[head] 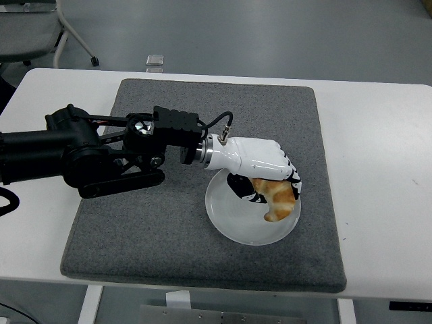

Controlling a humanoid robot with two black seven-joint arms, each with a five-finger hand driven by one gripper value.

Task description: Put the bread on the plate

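Note:
My left hand [266, 192], white with black finger joints, comes in from the left on a black arm and is shut on the bread [277, 198], a golden-brown croissant. The hand holds the croissant low over the white round plate [233, 219], inside its rim; its lower tip is close above the plate's surface. The plate sits on the grey mat [169, 236], towards its right front part. The hand covers the plate's far edge. The right arm is not in view.
The grey mat lies on the white table [385, 169]. A chair base [74, 40] stands on the floor beyond the table's far left corner. A small grey object [155, 60] lies just past the table's far edge.

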